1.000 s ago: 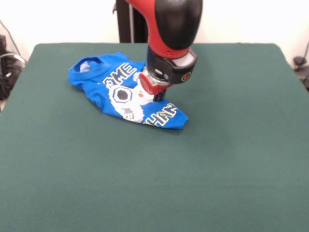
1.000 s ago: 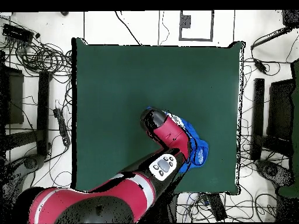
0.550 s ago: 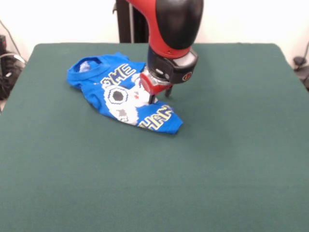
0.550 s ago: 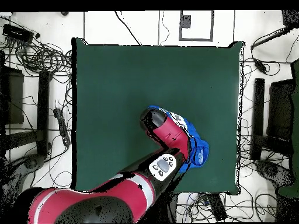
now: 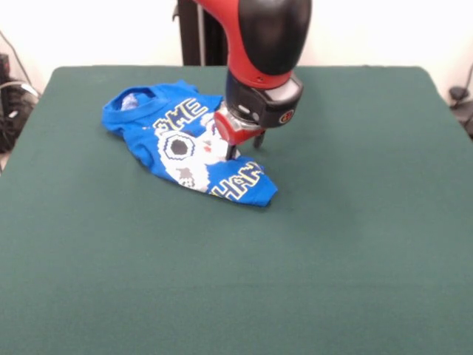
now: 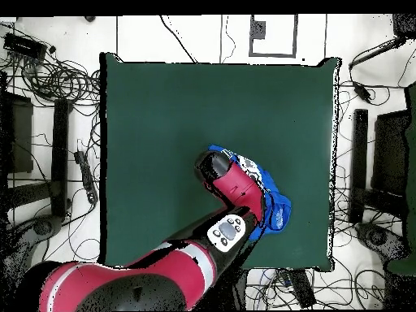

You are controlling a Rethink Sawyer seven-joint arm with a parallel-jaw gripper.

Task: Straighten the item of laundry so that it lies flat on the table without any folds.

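Gripper (image 5: 244, 144) pressing down onto crumpled blue T-shirt (image 5: 181, 144), fingers spread open, shirt lying bunched on green table (image 5: 355, 244)

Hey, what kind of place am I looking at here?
Probably a robotics lab: a red and black robot arm works a small blue printed T-shirt on a green fabric-covered table, with cables strewn around the floor.

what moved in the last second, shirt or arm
The shirt, slightly. In the front view the tool opened and the T-shirt moved: its lower hem corner, near the lettering, shifted left and towards the camera, and the bunched cloth loosened. The collar end stayed put on the table. The open tool is not gripping the cloth.
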